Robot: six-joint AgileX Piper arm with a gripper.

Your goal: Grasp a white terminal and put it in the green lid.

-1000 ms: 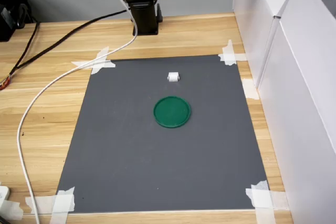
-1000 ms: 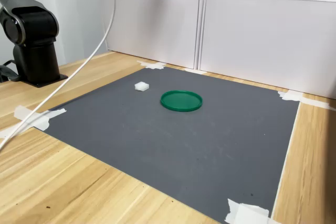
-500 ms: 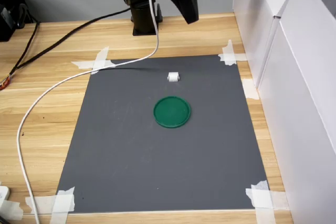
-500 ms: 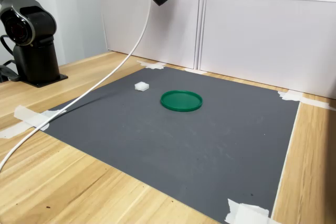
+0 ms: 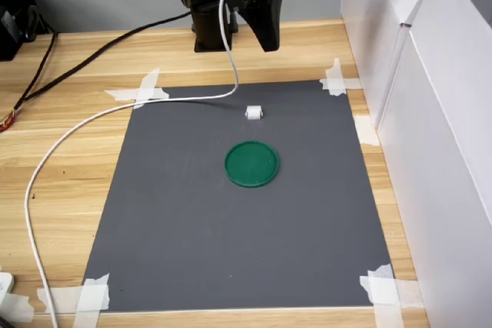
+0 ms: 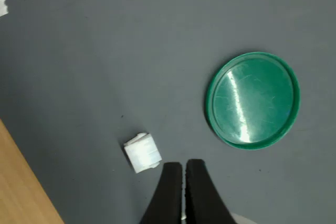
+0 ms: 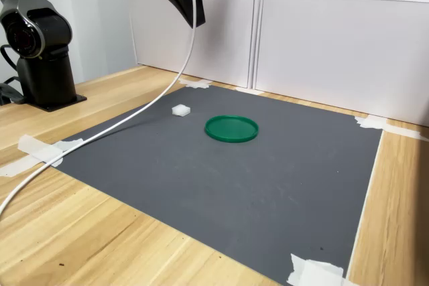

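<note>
gripper (image 6: 184, 169) clenched, empty | white terminal (image 6: 142, 152) blocky | green lid (image 6: 252, 100) glossy, round

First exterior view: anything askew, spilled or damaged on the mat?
Nothing stands out. The white terminal sits apart from the empty green lid on the taped grey mat. Only the white cable trails across a mat corner.

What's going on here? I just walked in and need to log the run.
A single robot arm is hanging its gripper high above a dark mat, fingers pressed together and holding nothing. A small white terminal lies on the mat, apart from the green lid, which is empty. Nothing has been picked up yet.
</note>
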